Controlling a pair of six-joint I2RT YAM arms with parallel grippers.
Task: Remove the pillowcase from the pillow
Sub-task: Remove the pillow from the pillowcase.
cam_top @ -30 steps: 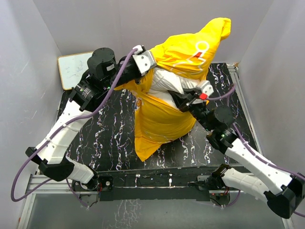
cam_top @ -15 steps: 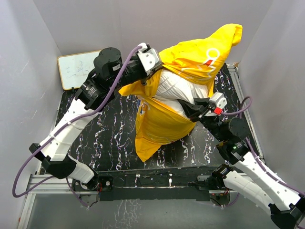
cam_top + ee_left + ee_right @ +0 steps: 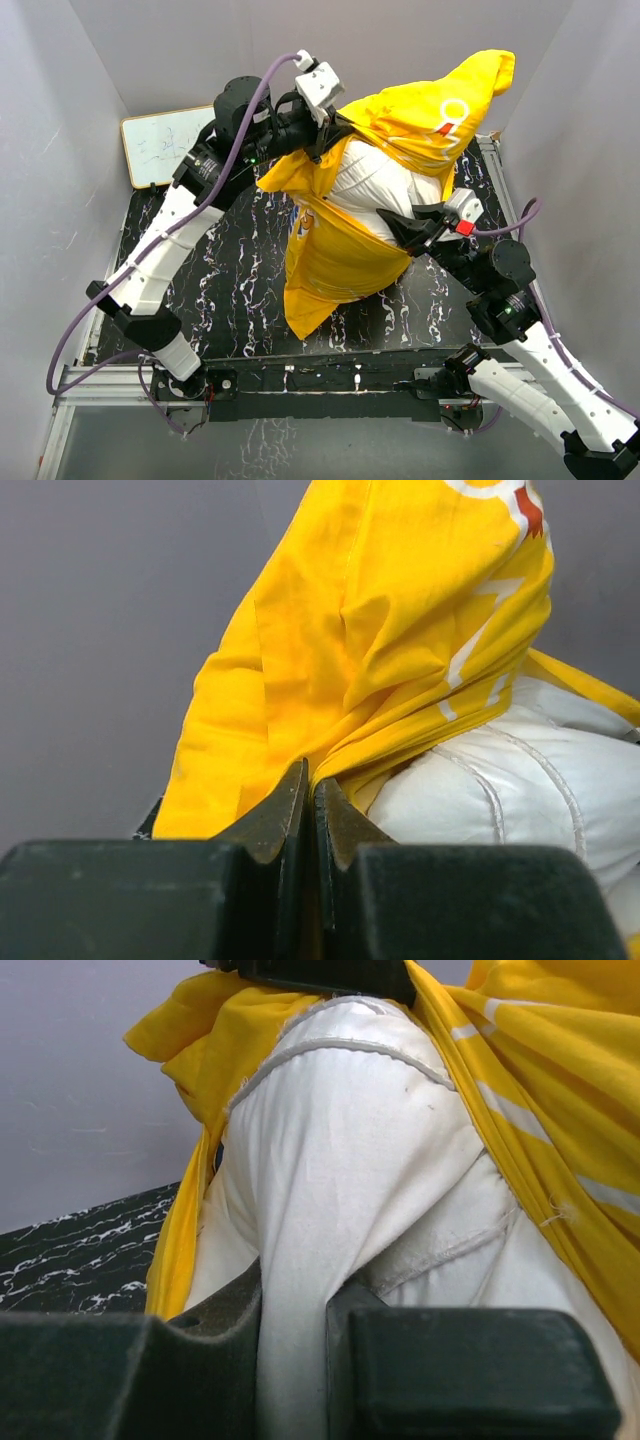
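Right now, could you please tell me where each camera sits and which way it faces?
Top external: above and behind the bases, looking down at the table; both arms show.
Left wrist: on the left gripper, facing the pillowcase pinched in its shut fingers.
Right wrist: on the right gripper, facing the pillow clamped between its fingers.
Shared: all views show pillowcase and pillow.

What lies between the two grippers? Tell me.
The bare white pillow, bulging from the pillowcase, fills that stretch in the top external view; the left gripper pinches the pillowcase on its far side, the right gripper the pillow on its near side.
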